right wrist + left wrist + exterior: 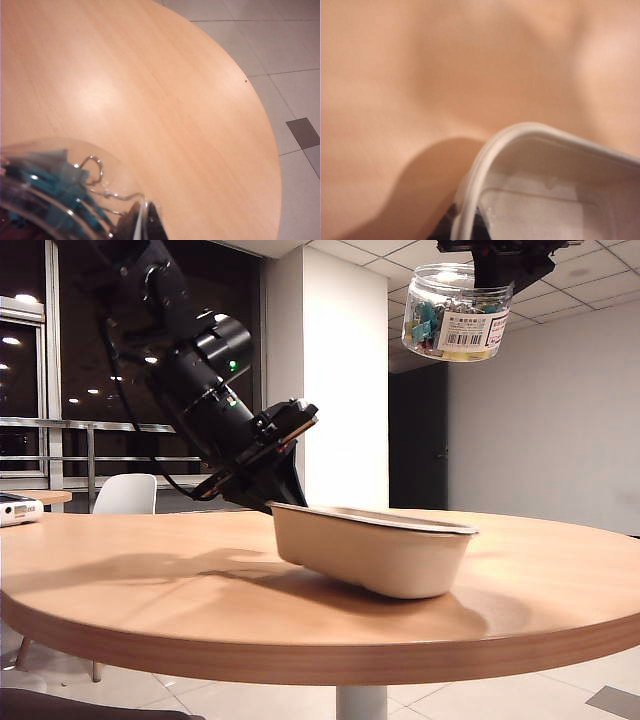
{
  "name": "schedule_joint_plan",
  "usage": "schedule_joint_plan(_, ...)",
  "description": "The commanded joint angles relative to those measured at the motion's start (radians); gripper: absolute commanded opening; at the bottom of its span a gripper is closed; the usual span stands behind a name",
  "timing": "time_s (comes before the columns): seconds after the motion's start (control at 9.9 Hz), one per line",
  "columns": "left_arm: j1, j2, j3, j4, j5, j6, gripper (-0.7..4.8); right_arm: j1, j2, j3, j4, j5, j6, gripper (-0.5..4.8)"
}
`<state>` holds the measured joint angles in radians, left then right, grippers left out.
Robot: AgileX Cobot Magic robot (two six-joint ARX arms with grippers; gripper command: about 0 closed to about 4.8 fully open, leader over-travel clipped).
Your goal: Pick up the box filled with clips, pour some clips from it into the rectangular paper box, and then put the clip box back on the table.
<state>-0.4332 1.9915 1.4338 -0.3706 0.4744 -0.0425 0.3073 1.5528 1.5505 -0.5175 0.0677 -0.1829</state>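
We found the box filled with clips point(458, 312) held high above the counter point(150, 570), near the top of the exterior view and tilted slightly. The right gripper point(490, 260) carried it from above, jaws closed on its rim; the right wrist view showed the clear wall of the jar point(60, 195) pressed against a dark finger point(131, 220). The clips point(425, 320) remained inside the jar, teal predominating, with yellow and pink pieces among them and wire handles visible through the wall. We judged the pick-up step complete, while pouring and setting the jar back on the counter remained outstanding. The rectangular paper box point(375, 550) sat tipped, its near-left end raised off the counter and its right end resting on the surface. The left gripper point(268, 495) held that raised end, jaws closed on the rolled rim; the left wrist view showed the rim point(485, 165) passing between dark finger parts. We saw no clips in the part of the tray interior visible in the left wrist view, but most of the interior was hidden in all views, so we could not confirm that the tray was empty. The jar stood above and somewhat to the right of the tray in the exterior view, well apart from it.
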Motion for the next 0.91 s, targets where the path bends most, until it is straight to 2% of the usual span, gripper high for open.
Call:
schedule_joint_plan(0.1, 0.003, -0.005, -0.016, 0.088, -0.053, -0.04, -0.07, 0.001, -0.01, 0.008, 0.029, -0.023, 0.006, -0.05)
schedule_joint_plan(0.3, 0.003, -0.005, -0.016, 0.089, -0.07, -0.043, -0.06, 0.001, -0.01, 0.008, 0.028, -0.027, 0.006, -0.05)
schedule_joint_plan(0.51, 0.002, -0.005, -0.016, 0.08, -0.071, -0.089, -0.02, 0.001, -0.01, 0.008, 0.029, -0.047, 0.006, -0.05)
schedule_joint_plan(0.61, 0.003, -0.006, -0.014, 0.079, -0.07, -0.115, 1.71, 0.001, -0.01, 0.007, 0.029, -0.048, 0.005, -0.05)
schedule_joint_plan(0.91, 0.01, -0.03, -0.014, 0.035, -0.082, -0.115, 3.51, 0.001, -0.005, 0.007, 0.028, -0.06, -0.01, -0.05)
